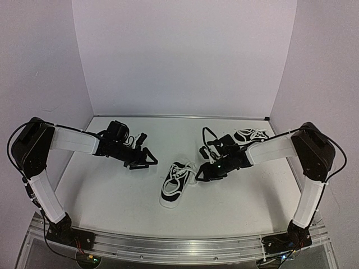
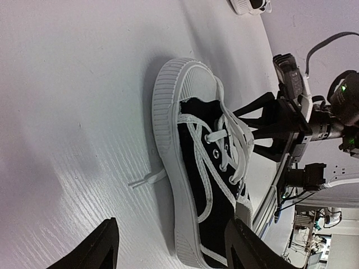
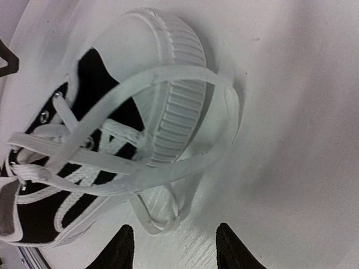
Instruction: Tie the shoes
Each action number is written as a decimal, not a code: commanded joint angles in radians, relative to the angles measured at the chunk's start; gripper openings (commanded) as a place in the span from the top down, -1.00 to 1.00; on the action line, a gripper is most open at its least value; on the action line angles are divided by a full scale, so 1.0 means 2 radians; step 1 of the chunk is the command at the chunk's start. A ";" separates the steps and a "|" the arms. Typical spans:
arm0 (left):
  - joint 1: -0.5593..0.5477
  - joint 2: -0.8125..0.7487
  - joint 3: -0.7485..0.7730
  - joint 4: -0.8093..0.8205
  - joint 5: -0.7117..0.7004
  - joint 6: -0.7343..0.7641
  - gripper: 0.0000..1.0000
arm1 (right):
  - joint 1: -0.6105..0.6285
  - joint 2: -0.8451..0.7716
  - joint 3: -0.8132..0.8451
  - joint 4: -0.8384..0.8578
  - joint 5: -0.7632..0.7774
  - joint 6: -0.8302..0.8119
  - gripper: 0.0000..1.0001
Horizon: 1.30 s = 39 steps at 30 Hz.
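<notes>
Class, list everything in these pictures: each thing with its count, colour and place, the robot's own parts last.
centre shoe: one, black with white sole and laces, mid-table.
far shoe: one, same colours, far right corner.
table: one, white, under both shoes.
rail: one, silver, near edge.
left gripper: one, black, left of centre shoe, fingers apart.
right gripper: one, black, right of centre shoe's toe, fingers apart.

White table (image 1: 112, 196), pale backdrop walls (image 1: 185, 56), metal rail (image 1: 168, 244), perhaps aluminium
</notes>
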 commanded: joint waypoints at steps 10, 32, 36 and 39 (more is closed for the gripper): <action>0.001 -0.015 0.012 0.006 -0.005 0.011 -0.32 | 0.013 0.044 0.033 0.026 -0.013 -0.011 1.00; -0.007 -0.008 0.065 -0.021 -0.003 0.064 -0.21 | 0.012 -0.047 0.082 -0.079 0.126 -0.081 1.00; -0.014 0.020 0.094 -0.020 -0.003 0.072 -0.20 | 0.004 -0.076 0.068 -0.081 0.119 -0.079 1.00; -0.019 0.048 0.125 -0.028 -0.003 0.081 -0.20 | -0.001 -0.129 0.046 -0.084 0.103 -0.077 1.00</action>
